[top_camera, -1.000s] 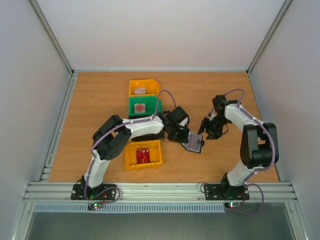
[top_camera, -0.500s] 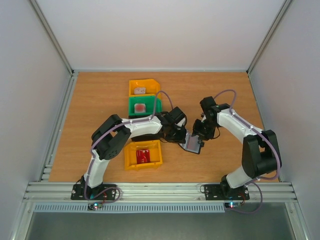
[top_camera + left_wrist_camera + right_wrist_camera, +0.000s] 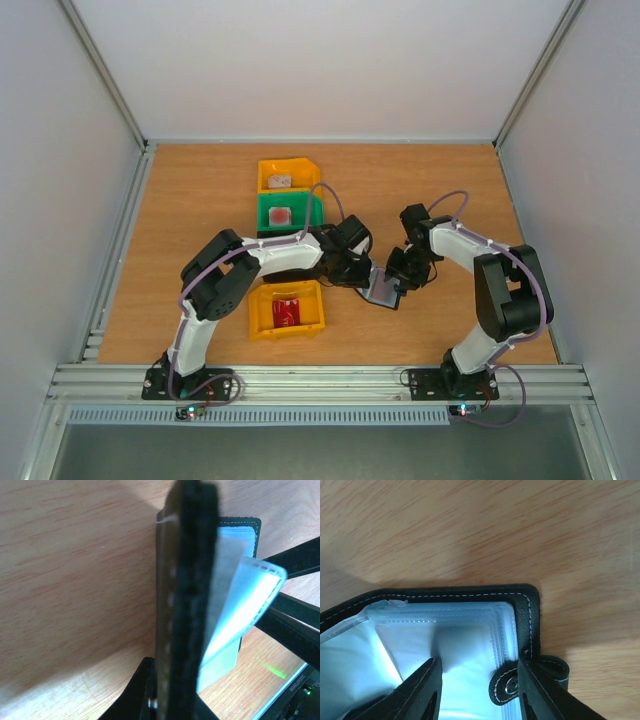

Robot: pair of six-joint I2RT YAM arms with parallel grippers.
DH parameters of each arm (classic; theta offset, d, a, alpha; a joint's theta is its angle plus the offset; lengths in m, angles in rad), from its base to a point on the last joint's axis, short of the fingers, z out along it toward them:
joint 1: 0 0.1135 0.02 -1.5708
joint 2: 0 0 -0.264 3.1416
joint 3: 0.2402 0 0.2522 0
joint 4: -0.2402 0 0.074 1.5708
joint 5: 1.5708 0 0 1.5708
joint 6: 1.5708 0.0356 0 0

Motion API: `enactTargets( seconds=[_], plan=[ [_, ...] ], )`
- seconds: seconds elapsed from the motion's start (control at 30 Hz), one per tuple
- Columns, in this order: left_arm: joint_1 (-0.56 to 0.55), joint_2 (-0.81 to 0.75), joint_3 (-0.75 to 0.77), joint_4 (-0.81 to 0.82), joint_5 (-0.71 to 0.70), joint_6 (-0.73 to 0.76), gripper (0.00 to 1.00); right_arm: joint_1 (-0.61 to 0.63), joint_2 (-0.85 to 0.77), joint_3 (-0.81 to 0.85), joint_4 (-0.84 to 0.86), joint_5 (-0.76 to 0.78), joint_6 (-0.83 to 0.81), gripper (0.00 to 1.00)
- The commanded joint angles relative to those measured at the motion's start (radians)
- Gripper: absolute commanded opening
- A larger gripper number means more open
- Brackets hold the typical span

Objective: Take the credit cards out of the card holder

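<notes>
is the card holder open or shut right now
Open: the right wrist view shows the card holder spread, its clear pockets exposed beneath the right end effector.

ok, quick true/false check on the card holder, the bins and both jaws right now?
1. Left jaws are clamped on the card holder. True.
2. Right jaws are shut on a card. False: they stand apart over the clear pockets, with no card between them.
3. A red card lies in the near yellow bin. True.
4. The green bin is empty. False: a small reddish item sits inside.
</notes>
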Motion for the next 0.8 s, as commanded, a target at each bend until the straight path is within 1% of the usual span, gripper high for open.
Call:
enactTargets(
  seconds=[0.0, 0.13, 0.23, 0.33, 0.47, 0.53, 0.63, 0.77],
  plan=[
    [-0.003, -0.029, -0.015, 0.026, -0.005, -0.01, 0.0, 0.002, 0.037, -0.039, 0.109, -0.11, 0.022, 0.4],
    [-0.002, -0.023, -0.017, 0.03, -0.004, -0.011, 0.0, 0.003, -0.017, -0.034, 0.122, -0.165, 0.001, 0.3],
    [-0.003, -0.014, -0.007, 0.032, -0.002, -0.011, 0.0, 0.003, -0.06, -0.028, 0.136, -0.21, -0.004, 0.26],
    [-0.004, -0.007, 0.005, 0.029, -0.004, -0.009, 0.0, 0.007, -0.06, -0.024, 0.158, -0.252, 0.008, 0.24],
    [-0.004, -0.009, 0.003, 0.025, -0.014, 0.0, 0.0, 0.018, -0.06, -0.005, 0.177, -0.275, 0.017, 0.23],
    [-0.004, -0.015, -0.005, 0.015, -0.021, 0.005, 0.0, 0.018, -0.059, 0.008, 0.158, -0.252, 0.015, 0.26],
    [-0.003, -0.03, -0.025, 0.005, -0.032, 0.01, 0.0, 0.005, -0.091, 0.023, 0.072, -0.155, 0.018, 0.28],
    [-0.002, -0.044, -0.048, 0.0, -0.032, 0.009, 0.0, -0.018, -0.107, -0.011, 0.034, -0.081, 0.051, 0.29]
  ],
)
